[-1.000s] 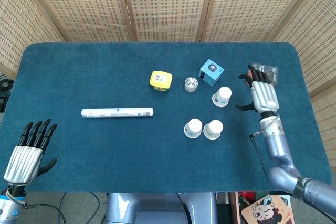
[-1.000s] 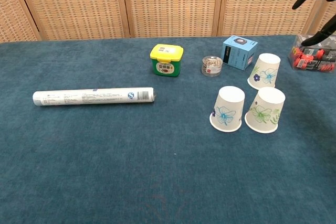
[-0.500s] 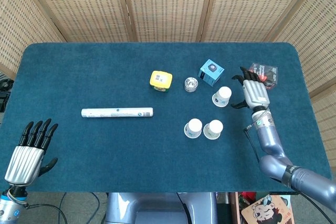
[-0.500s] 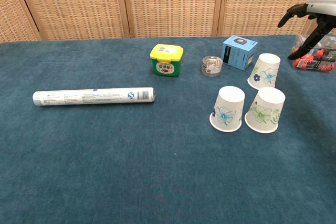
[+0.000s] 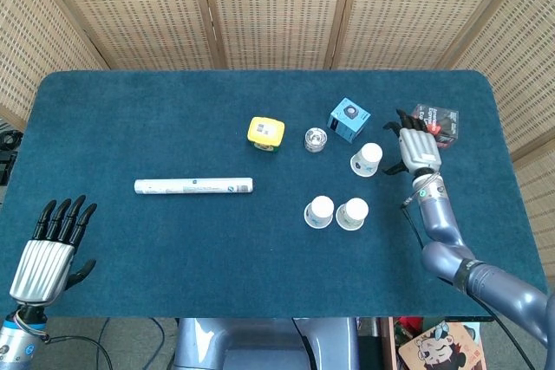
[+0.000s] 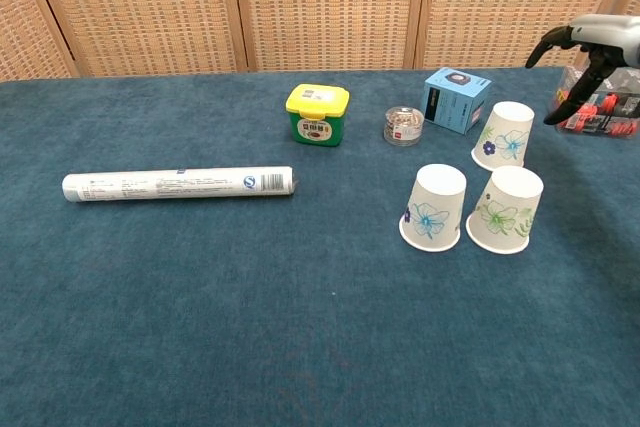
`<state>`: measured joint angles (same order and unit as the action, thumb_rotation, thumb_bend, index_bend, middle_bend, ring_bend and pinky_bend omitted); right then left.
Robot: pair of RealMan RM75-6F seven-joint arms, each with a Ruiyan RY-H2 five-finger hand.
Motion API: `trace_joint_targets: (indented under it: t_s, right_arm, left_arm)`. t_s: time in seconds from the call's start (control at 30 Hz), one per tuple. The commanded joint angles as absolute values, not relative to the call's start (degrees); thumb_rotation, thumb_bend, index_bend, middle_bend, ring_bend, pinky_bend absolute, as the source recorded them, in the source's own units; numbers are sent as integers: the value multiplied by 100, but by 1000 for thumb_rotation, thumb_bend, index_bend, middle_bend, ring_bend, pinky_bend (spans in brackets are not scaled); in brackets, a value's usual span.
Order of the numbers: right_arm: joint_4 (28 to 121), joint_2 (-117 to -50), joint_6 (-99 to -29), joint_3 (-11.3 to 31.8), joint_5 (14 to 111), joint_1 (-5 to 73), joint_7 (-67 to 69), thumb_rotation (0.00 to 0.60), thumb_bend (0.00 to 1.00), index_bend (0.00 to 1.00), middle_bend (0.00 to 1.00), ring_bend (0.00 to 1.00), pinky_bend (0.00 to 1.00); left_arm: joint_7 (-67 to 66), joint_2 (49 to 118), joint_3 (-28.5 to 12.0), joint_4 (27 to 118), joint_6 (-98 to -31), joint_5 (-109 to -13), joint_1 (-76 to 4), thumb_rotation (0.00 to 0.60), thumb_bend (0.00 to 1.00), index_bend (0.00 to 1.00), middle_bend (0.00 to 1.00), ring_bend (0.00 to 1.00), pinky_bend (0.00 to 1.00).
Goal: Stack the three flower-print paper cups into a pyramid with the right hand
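The right hand [image 5: 417,150], fingers spread and empty, hovers just right of the rear cup [image 5: 368,159], not touching.

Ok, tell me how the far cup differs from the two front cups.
The far cup stands alone nearer the right hand, with a blue flower; the front cups sit side by side, the right one printed green. All three are white paper cups, upside down on the table.

**Surfaces and finishes**

Matt blue cloth covers the table [image 5: 130,110]. The three cups [image 6: 433,207] [image 6: 505,210] [image 6: 503,135] are matt printed paper. Woven cane panels [image 5: 277,6] sit in wooden frames. The right hand [image 5: 418,152] shows brushed silvery metal with black fingers [image 5: 403,119]
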<state>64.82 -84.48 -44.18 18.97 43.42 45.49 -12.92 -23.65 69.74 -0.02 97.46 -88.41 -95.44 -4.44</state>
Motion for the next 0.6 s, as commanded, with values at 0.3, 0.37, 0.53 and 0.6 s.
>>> trace_joint_targets:
  t_s: [0.3,0.37,0.53,0.6]
  right_arm:
    - [5548,-8930,-3975,1827,4565,4727,-855,600,122,258,0,0,0]
    - [5393,-9019,-3906,1827,4632,4754,-756,600,122,258,0,0,0]
    - [5213,-9135,-3831,1832,4774,4787,-589,600,122,258,0,0,0]
    - [5170,-9168,-3819,1819,4829,4791,-557,600,122,258,0,0,0]
  left_arm:
    - [-2467,7061,-17,9704,-8723,-9473,-497,600,207,0,0,0,0]
    - [-2462,7071,-18,9696,-8721,-9473,-501,600,207,0,0,0,0]
    - [-2468,7084,-22,9683,-8698,-9455,-517,600,207,0,0,0,0]
    - [-2466,7087,-21,9677,-8685,-9448,-523,600,206,0,0,0,0]
